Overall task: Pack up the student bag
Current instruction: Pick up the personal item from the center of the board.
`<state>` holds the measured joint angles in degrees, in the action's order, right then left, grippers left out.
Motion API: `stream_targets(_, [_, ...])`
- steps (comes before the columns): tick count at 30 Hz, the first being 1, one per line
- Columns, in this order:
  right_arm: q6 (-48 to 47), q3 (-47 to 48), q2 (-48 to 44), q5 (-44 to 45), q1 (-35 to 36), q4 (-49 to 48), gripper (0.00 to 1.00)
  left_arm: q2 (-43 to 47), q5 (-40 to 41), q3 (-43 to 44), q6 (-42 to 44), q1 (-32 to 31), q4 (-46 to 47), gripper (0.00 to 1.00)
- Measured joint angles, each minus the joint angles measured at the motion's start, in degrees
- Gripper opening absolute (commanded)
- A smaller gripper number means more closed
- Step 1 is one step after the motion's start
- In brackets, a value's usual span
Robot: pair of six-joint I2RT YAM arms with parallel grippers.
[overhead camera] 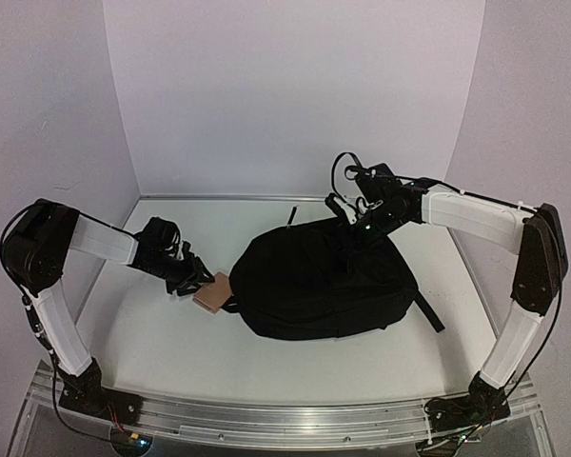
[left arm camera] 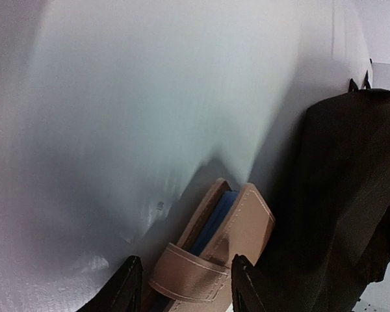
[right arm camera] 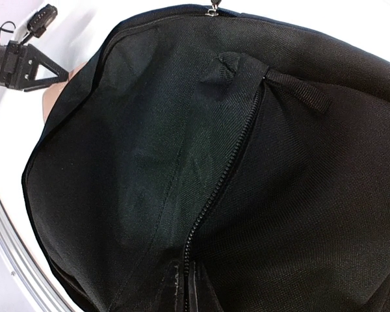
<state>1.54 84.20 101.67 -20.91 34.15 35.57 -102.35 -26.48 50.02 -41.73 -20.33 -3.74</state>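
Note:
The student bag (overhead camera: 324, 281), black and bulky, lies in the middle of the white table. A flat tan leather case (overhead camera: 211, 290) with something blue inside touches its left side. My left gripper (overhead camera: 198, 276) is at the case's near end. In the left wrist view the left gripper (left arm camera: 185, 260) has a finger against each side of the case (left arm camera: 240, 227), with the bag (left arm camera: 351, 195) just to the right. My right gripper (overhead camera: 362, 224) is over the bag's far end. In the right wrist view the right gripper (right arm camera: 192, 279) is pinched shut on the bag's (right arm camera: 149, 162) fabric at the zip (right arm camera: 234, 169).
White walls close in the table (overhead camera: 171, 352) at the back and both sides. A metal rail (overhead camera: 285, 419) runs along the near edge. A shoulder strap (overhead camera: 428, 312) trails off the bag's right side. The bag's top loop (right arm camera: 299, 91) lies flat.

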Motion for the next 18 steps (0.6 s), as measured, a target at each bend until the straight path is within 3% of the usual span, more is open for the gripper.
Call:
stream_targets(4, [0.00,0.00,0.00,0.00,0.00,0.02,0.00,0.44,2.77,0.63,0.83,-3.23,-1.94,0.44])
stream_targets(14, [0.00,0.00,0.00,0.04,0.00,0.22,0.00,4.21,4.88,-1.78,-0.77,-6.21,-2.42,0.03])
stream_targets(18, [0.00,0.00,-0.01,0.04,0.00,0.27,0.00,9.13,7.24,-4.11,-1.95,-6.53,-3.96,0.00])
